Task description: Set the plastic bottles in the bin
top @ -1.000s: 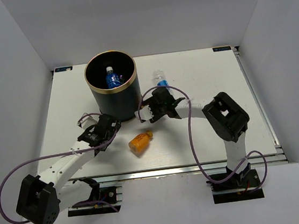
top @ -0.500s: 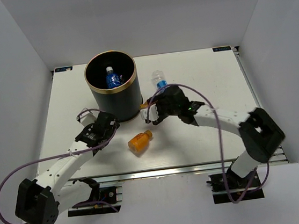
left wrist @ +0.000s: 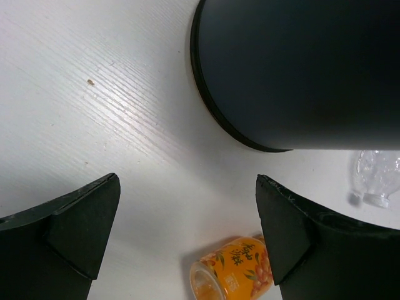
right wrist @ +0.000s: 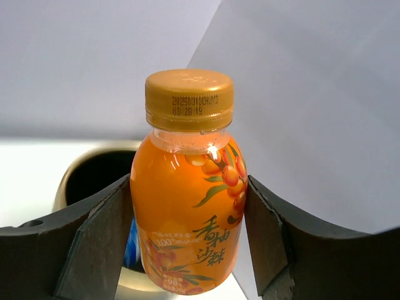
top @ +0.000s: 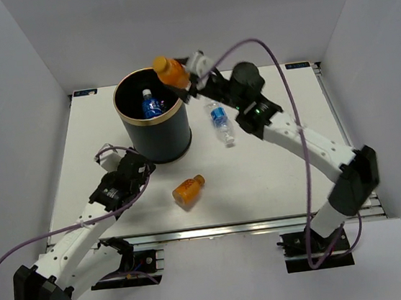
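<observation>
An orange bottle [right wrist: 187,206], filled with orange liquid and topped by a gold-orange cap, is clamped at its label between the partly closed jaws of the right gripper [right wrist: 187,250] and is held over the far rim of the dark, gold-rimmed bin [top: 157,142]. Painted berries, leaves and brown Chinese characters are seen on its label. A date code is stamped on the cap, its digits only partly legible. The bottle's base is just inside the frame. A blue-labelled clear bottle [top: 152,105] is seen inside the bin, and another [top: 220,122] lies on the table [top: 295,154]. The left gripper [left wrist: 186,206] is spread wide and empty above a second orange bottle [left wrist: 234,275], which is partly cropped.
</observation>
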Controlling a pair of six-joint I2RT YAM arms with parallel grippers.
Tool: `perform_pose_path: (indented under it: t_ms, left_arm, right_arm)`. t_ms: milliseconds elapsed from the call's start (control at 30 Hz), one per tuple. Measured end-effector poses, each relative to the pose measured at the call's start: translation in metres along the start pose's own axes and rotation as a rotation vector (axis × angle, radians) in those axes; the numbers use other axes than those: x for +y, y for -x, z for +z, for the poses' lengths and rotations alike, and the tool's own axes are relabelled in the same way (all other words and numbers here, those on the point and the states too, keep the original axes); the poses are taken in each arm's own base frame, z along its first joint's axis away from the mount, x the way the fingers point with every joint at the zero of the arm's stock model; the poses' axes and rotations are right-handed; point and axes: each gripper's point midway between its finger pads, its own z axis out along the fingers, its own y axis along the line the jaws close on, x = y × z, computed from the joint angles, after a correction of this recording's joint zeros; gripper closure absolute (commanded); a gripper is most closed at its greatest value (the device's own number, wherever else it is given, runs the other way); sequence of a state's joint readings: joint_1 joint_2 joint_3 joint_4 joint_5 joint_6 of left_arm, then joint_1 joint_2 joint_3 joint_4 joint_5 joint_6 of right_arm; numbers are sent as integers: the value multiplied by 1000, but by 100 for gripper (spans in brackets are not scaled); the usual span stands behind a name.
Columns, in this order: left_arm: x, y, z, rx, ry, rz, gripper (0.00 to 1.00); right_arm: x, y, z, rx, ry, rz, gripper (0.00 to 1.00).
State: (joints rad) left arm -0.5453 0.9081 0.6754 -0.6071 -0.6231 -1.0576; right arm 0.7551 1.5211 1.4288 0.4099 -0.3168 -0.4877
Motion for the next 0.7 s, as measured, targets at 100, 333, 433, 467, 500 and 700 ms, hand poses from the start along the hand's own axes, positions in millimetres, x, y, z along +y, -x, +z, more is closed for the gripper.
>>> perform_pose_path:
  t_ms: [100,333,433,467,500,700]
  left_arm:
    - [-3,-6,0,29,-27,29,2]
    - [-17,-33,-2,143,-157,143,2]
    - [-30,-42,-7,189,-243,188,2]
    - [-35,-44,-9,199,-273,199,2]
    - [-42,-46,-11,212,-312,210,2]
    - [-77,-68,-27,299,-568,286,2]
  right_arm:
    - [-18,-1,42,-30,-37,97,42]
    - [-2,-76,98,101,-4,294,11]
    - [11,-95,95,173,16,350,11]
    - [11,-95,93,180,18,356,11]
    - [11,-93,92,184,20,362,11]
    - [11,-53,46,208,36,379,11]
